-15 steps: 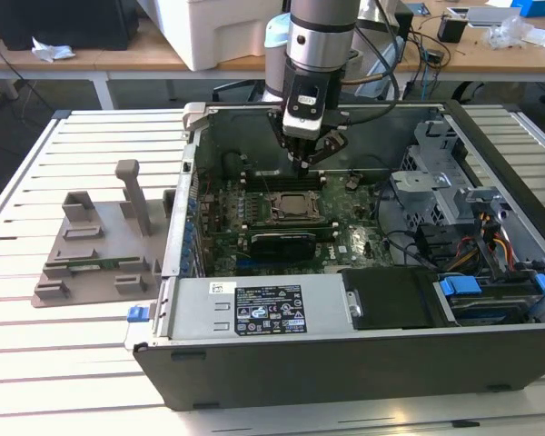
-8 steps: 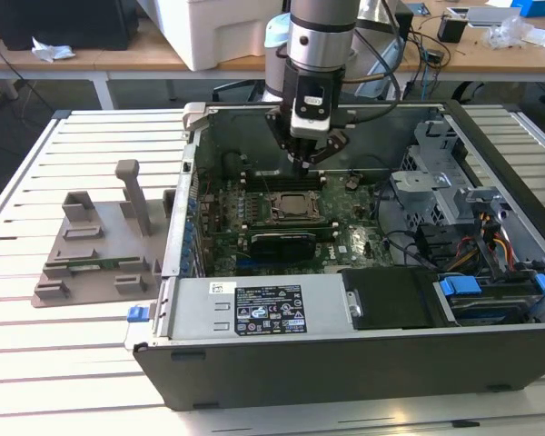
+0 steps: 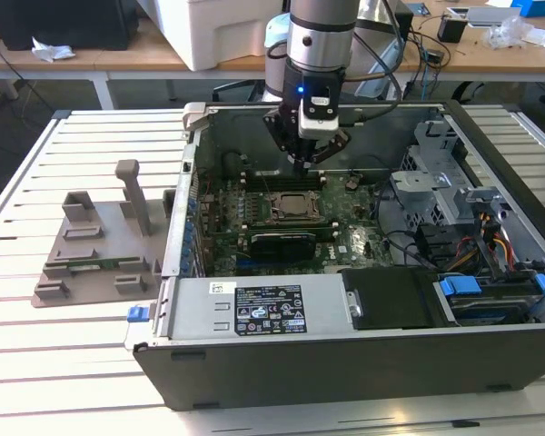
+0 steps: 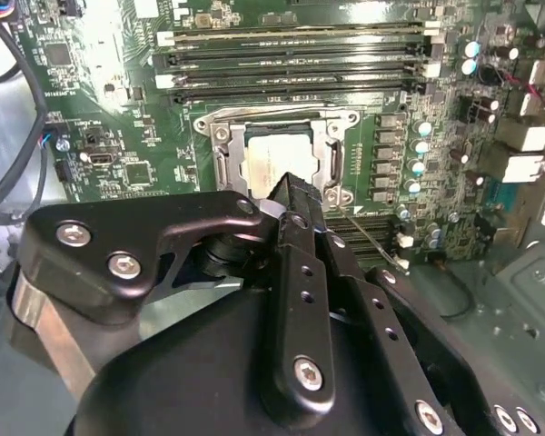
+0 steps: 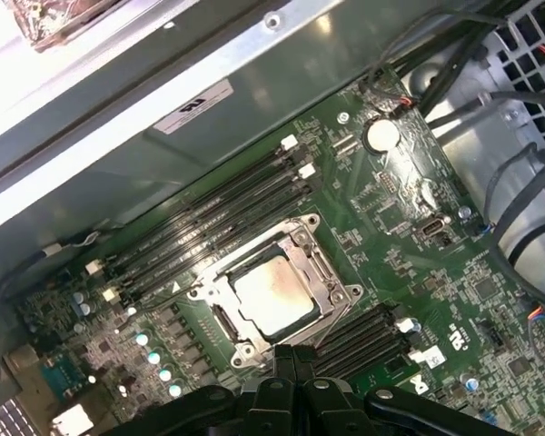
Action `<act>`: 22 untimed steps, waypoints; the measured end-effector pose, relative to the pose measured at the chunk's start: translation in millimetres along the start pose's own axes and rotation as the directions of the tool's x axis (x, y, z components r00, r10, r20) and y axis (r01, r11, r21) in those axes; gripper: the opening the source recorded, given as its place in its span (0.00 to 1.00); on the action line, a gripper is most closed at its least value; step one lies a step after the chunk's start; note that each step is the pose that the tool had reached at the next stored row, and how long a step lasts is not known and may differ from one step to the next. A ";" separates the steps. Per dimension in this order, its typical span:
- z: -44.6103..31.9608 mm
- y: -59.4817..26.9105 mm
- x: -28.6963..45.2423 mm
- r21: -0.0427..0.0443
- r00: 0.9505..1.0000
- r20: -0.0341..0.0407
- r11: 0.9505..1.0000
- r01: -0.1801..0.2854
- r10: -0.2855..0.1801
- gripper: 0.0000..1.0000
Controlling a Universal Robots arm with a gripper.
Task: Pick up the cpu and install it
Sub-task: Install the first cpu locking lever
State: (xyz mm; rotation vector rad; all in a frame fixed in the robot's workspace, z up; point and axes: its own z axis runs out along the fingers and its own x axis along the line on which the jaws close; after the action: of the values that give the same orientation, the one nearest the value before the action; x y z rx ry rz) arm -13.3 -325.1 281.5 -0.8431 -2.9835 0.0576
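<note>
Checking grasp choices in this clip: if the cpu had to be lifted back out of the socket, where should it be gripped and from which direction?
Probably from straight above, on two opposite edges. The cpu lies flat in the socket, whose metal frame surrounds it, so a sideways approach looks blocked. The gripper hangs just above it.

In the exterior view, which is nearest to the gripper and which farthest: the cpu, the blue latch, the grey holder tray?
1. cpu, in its socket just below the gripper.
2. grey holder tray, outside the case, at the view's left.
3. blue latch, lower right inside the case.
</note>
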 end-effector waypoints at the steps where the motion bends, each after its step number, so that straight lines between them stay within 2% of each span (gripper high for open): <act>1: 0.0 0.0 0.0 0.000 1.000 0.001 1.000 0.013 -0.013 0.11; 5: 0.0 0.0 0.0 0.002 0.997 0.003 0.997 0.075 -0.075 0.11; 13: 0.0 0.0 0.0 0.005 0.989 0.007 0.989 0.149 -0.149 0.11; 16: 0.0 0.0 0.0 0.006 0.984 0.008 0.984 0.179 -0.180 0.11; 22: 0.0 0.0 0.0 0.009 0.968 0.011 0.968 0.252 -0.253 0.11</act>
State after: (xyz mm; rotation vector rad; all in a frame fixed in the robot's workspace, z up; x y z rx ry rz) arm -13.3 -325.1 281.5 -0.4566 -3.0715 0.0652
